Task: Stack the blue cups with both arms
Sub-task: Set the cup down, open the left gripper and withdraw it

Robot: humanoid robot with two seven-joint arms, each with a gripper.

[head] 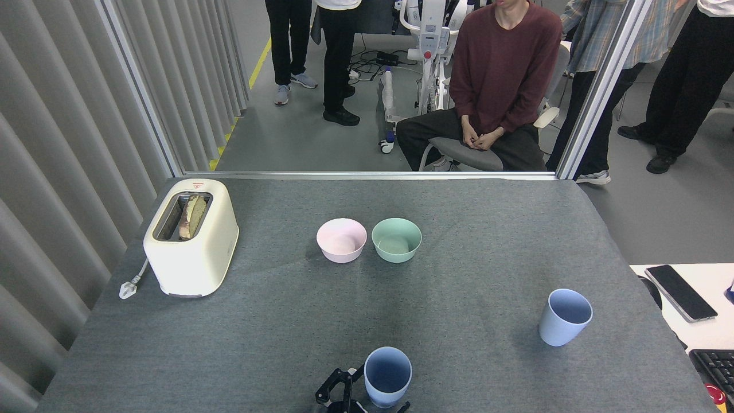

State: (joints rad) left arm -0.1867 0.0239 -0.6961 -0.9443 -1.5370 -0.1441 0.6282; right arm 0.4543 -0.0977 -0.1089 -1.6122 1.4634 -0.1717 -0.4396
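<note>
**Cups apart, one at a hand by the near edge**

Currently the near blue cup (pixel 388 377) stands upright, mouth up, at the bottom centre of the grey surface (pixel 275 321), right by the near edge. A black hand (pixel 362 400) is at its base: one finger linkage shows just left of the cup, a small dark tip pokes out at its lower right, and the rest is cut off by the frame edge. It looks to have the cup between its fingers, but contact is hidden, so can't tell whether it's gripping or just around it. Can't tell which arm it belongs to either; no arm shows.

The far blue cup (pixel 564 317) is well apart to the right, upright, mouth up, standing free near the right edge of the surface. Nothing touching it.

Mid-surface: pink bowl (pixel 341 240) and mint green bowl (pixel 396 240), side by side, rims just about touching, both mouth up.

Left side: cream toaster (pixel 191 236) with bread slices in its slot, plug (pixel 127 288) lying loose beside it.

Off the surface, right: white desk with a phone (pixel 680 292) and a keyboard corner (pixel 715 368).

Behind the glass partition: a seated person in a maroon sweater (pixel 500 86), hands clasped, others standing around.
</note>
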